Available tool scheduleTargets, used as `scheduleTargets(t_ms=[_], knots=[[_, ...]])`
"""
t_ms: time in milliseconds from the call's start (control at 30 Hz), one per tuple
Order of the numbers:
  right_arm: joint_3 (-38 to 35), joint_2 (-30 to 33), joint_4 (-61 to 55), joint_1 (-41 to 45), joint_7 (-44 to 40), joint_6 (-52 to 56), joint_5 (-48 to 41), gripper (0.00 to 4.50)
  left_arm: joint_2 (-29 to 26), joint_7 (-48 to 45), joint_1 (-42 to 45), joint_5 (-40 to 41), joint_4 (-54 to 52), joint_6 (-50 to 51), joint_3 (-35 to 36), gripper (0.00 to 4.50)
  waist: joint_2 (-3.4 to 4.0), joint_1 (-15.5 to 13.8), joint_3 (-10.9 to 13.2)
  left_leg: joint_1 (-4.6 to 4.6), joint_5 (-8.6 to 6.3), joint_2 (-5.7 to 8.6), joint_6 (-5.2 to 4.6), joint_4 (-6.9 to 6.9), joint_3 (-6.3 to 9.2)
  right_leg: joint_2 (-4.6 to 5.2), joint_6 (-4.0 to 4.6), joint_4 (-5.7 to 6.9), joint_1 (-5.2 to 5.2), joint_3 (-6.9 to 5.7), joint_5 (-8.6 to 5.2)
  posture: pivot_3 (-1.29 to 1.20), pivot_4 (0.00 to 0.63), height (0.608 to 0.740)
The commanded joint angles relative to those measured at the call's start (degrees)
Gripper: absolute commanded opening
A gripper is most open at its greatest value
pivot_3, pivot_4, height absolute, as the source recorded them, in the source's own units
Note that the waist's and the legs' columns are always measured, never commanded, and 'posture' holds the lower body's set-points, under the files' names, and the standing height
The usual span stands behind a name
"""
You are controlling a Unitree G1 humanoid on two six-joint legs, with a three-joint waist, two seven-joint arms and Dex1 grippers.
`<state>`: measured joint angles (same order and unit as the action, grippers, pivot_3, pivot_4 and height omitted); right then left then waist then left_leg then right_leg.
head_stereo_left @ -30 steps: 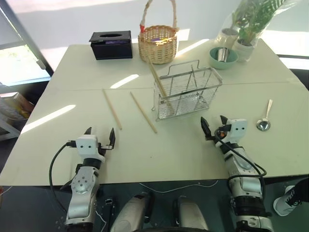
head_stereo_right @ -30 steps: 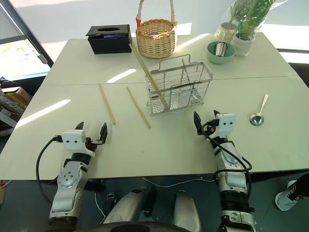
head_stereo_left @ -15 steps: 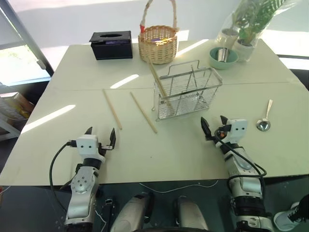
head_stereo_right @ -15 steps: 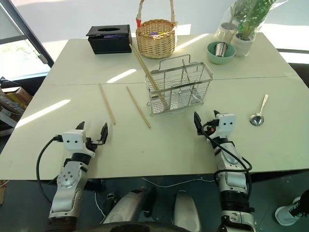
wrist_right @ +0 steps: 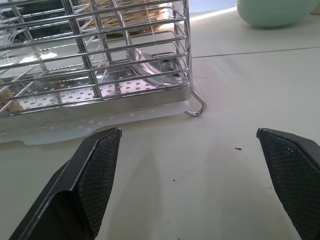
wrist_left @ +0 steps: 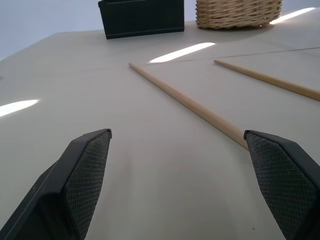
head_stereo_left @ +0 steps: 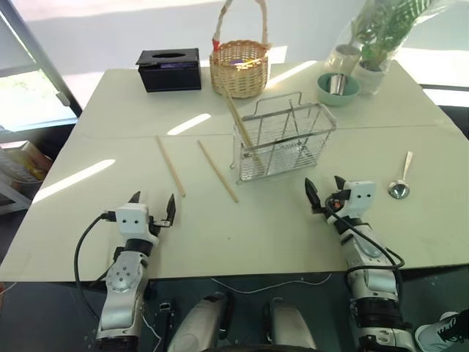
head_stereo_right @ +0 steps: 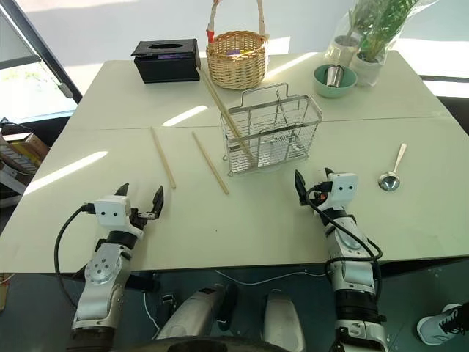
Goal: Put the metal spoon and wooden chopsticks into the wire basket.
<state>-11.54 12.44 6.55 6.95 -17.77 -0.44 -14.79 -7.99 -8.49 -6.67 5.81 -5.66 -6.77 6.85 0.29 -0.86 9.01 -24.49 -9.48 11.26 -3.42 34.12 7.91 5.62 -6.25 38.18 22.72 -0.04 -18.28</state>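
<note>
Two chopsticks [head_stereo_left: 170, 166] flat on the pale table [head_stereo_left: 110, 110] left of the wire basket [head_stereo_left: 284, 141], a third leaning inside it. Spoon [head_stereo_left: 401, 180] lying well right of the basket. Bright wall beyond. Left gripper [head_stereo_left: 152, 208] and right gripper [head_stereo_left: 325, 191] low near the front edge, fingers spread, holding nothing.

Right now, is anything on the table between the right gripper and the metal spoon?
Nothing visible. The right gripper, open, rests on bare table; the metal spoon lies to its right with only tabletop between. The wire basket stands farther back, off that line.
</note>
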Motion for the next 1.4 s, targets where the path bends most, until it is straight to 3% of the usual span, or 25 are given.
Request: scheduleTargets(t_ms=[33, 467, 567, 667, 767, 900, 1100, 1233, 1400], knots=[[-0.7, 0.0, -0.1, -0.5, 0.3, -1.0, -0.1, 4.5, -0.5, -0.1, 0.3, 0.7, -0.7, -1.2, 1.2, 4.48, 0.0, 0.0, 0.0, 0.01, 0.0, 0.0, 0.0, 0.0, 0.0, 0.0, 0.0, 0.0, 0.0, 0.0, 0.0, 0.0, 0.15, 0.74], [-0.4, 0.0, -0.4, -0.8, 0.4, -0.8, 0.1, 4.5, -1.5, -3.9, -0.2, 2.4, -3.2, 1.4, 0.3, 4.48, 0.0, 0.0, 0.0, 0.02, 0.0, 0.0, 0.0, 0.0, 0.0, 0.0, 0.0, 0.01, -0.01, 0.01, 0.0, 0.0, 0.15, 0.74], [-0.4, 0.1, -0.2, -0.6, 0.3, -0.6, 0.1, 4.5, -9.1, -19.3, -1.2, 13.5, -13.0, 10.5, -4.1, 4.48, 0.01, 0.0, 0.0, 0.02, 0.0, -0.01, 0.0, -0.01, 0.01, -0.02, 0.01, 0.02, 0.0, 0.01, -0.01, 0.0, 0.15, 0.74], [-0.4, 0.2, -0.1, -0.3, 0.3, -0.5, 0.1, 4.5, -19.5, -30.0, -0.5, 23.6, -21.1, 20.1, -4.0, 4.48, 0.13, 0.2, 0.0, 0.02, 0.0, -0.03, 0.0, -0.04, 0.01, -0.06, 0.19, 0.03, 0.01, 0.04, -0.1, 0.0, 0.15, 0.74], [-0.4, 0.3, -0.6, -0.1, 0.4, -0.2, -0.1, 4.5, -26.8, -35.6, 2.6, 31.2, -24.0, 26.9, -1.4, 4.48, 0.13, 0.1, 0.0, 0.1, 0.0, -0.03, 0.0, -0.14, 0.0, -0.11, 0.25, 0.09, 0.04, 0.15, -0.1, 0.0, 0.15, 0.74], [-0.3, 0.9, -2.5, -0.3, 1.3, 0.9, 0.7, 4.5, -31.7, -39.0, 9.1, 40.7, -24.7, 34.5, 0.8, 4.48, 0.14, 0.1, 0.0, 0.17, 0.03, -0.04, 0.06, -0.21, 0.01, -0.14, 0.31, 0.25, 0.12, 0.22, -0.11, 0.0, 0.15, 0.74], [-0.4, 4.4, -11.1, 1.9, 6.6, 15.1, 3.0, 4.5, -32.6, -35.3, 17.6, 46.8, -25.3, 42.6, 0.4, 4.48, 0.15, 0.1, 0.0, 0.14, 0.04, -0.04, 0.08, -0.26, -0.06, -0.13, 0.33, 0.17, 0.21, 0.38, -0.09, 0.0, 0.15, 0.74], [-4.0, 8.9, -14.3, 10.1, 12.8, 31.3, 3.1, 4.5, -30.7, -31.4, 21.8, 45.1, -24.2, 44.9, -2.0, 4.48, 0.18, 0.2, 0.0, 0.05, 0.09, -0.04, 0.14, -0.25, -0.09, -0.13, 0.43, 0.17, 0.35, 0.47, -0.01, 0.0, 0.15, 0.74], [-6.7, 13.0, -11.9, 16.8, 16.3, 40.1, 4.4, 4.5, -28.8, -30.1, 22.2, 44.3, -24.6, 45.6, -2.8, 4.48, 0.12, 0.0, 0.0, 0.04, 0.11, -0.04, 0.16, -0.28, -0.13, -0.16, 0.49, 0.13, 0.41, 0.59, 0.03, 0.0, 0.15, 0.74]])
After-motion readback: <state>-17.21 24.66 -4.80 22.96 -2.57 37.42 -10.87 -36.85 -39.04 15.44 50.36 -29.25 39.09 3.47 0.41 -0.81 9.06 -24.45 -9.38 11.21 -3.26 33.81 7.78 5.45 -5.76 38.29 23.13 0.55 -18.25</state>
